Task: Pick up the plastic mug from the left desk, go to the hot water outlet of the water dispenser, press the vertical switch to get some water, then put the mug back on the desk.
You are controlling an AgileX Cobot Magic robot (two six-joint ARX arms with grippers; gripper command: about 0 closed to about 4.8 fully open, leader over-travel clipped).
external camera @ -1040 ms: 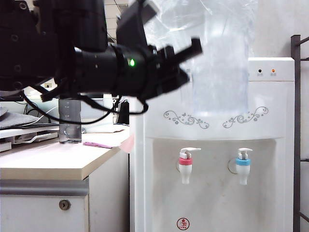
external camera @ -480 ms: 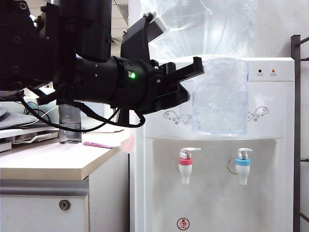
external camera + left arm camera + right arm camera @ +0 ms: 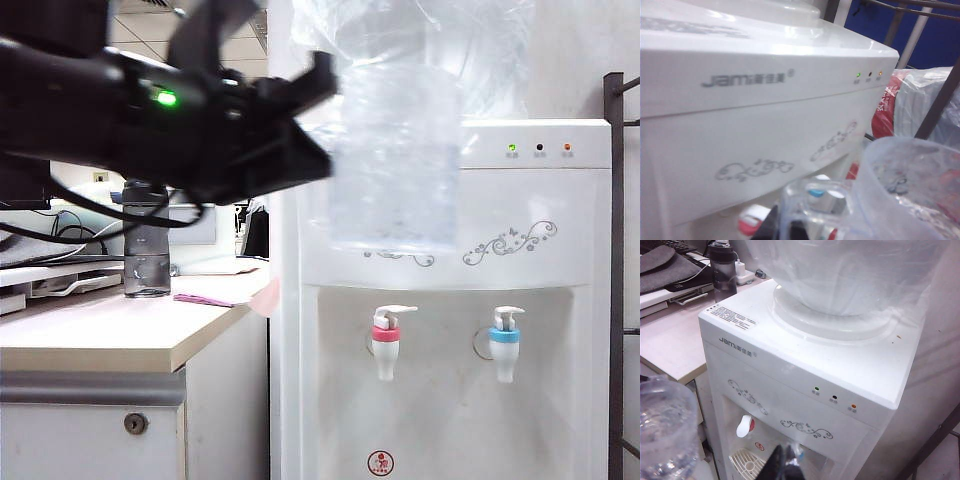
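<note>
Dark grey bottle w/ black lid stands upright on the desk, far back, near its rear edge; also seen from above in right wrist view. Pink paper slip lies flat just in front & to the right of the bottle, apart from it. White tray-like items left of bottle, partly cut off. Grey felt pad lies over dark flat gear beside the bottle. Black cables hang behind. Blue-collared tap w/ white lever, right of the red one. Dark metal rack post at far right edge. Red packaging under clear plastic wrap behind the rack bars, in front of blue wall.
</note>
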